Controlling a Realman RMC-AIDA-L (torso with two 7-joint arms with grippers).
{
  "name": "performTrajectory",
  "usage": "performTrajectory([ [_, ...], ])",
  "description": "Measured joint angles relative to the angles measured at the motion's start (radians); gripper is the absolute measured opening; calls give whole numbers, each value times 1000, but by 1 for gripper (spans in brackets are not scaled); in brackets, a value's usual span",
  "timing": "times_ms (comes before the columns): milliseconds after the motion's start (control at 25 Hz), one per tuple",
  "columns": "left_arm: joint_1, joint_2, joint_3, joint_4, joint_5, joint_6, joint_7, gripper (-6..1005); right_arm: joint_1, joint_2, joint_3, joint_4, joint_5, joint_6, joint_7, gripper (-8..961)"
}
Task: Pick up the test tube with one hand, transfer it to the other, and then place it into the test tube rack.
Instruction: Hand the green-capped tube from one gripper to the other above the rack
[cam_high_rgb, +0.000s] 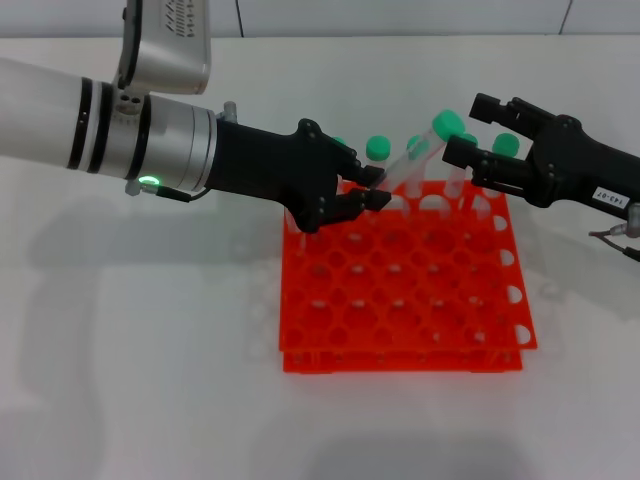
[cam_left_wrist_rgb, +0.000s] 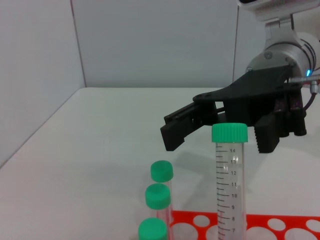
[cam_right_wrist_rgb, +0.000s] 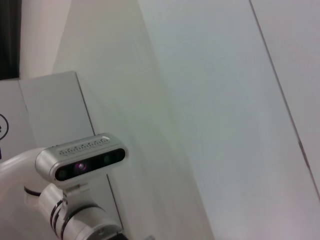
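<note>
The test tube (cam_high_rgb: 415, 158), clear with a green cap (cam_high_rgb: 447, 123), is tilted above the back edge of the orange-red test tube rack (cam_high_rgb: 400, 357). My left gripper (cam_high_rgb: 377, 190), on the silver-white arm, is shut on the tube's lower end. My right gripper (cam_high_rgb: 462, 127), on the other silver-white arm, is open, and the cap sits at the mouth of its fingers. In the left wrist view the tube (cam_left_wrist_rgb: 229, 185) stands in front of the open right gripper (cam_left_wrist_rgb: 220, 138). The right wrist view shows none of these things.
Several other green-capped tubes (cam_high_rgb: 377, 147) stand in the rack's back row, three of them in the left wrist view (cam_left_wrist_rgb: 158, 195). White tabletop surrounds the rack. White walls stand behind. The right wrist view shows the left arm's camera (cam_right_wrist_rgb: 82, 162).
</note>
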Motion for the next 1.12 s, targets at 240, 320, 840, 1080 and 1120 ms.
performTrajectory([
  [240, 5, 0, 0, 1, -10, -24, 0, 219, 14, 2, -1, 56, 50, -5, -48, 869],
  [320, 5, 0, 1, 1, -10, -30, 1, 219, 20, 3, -1, 73, 61, 1, -64, 869],
  [840, -3, 0, 6, -5, -13, -38, 1, 222, 59, 3, 0, 161, 93, 4, -138, 827],
  [1080, -4, 0, 6, -5, -14, -39, 0, 223, 66, 3, 2, 184, 105, -7, -162, 810],
  [1120, -4, 0, 6, -5, -14, -39, 1, 223, 66, 3, 1, 187, 107, -7, -164, 807],
])
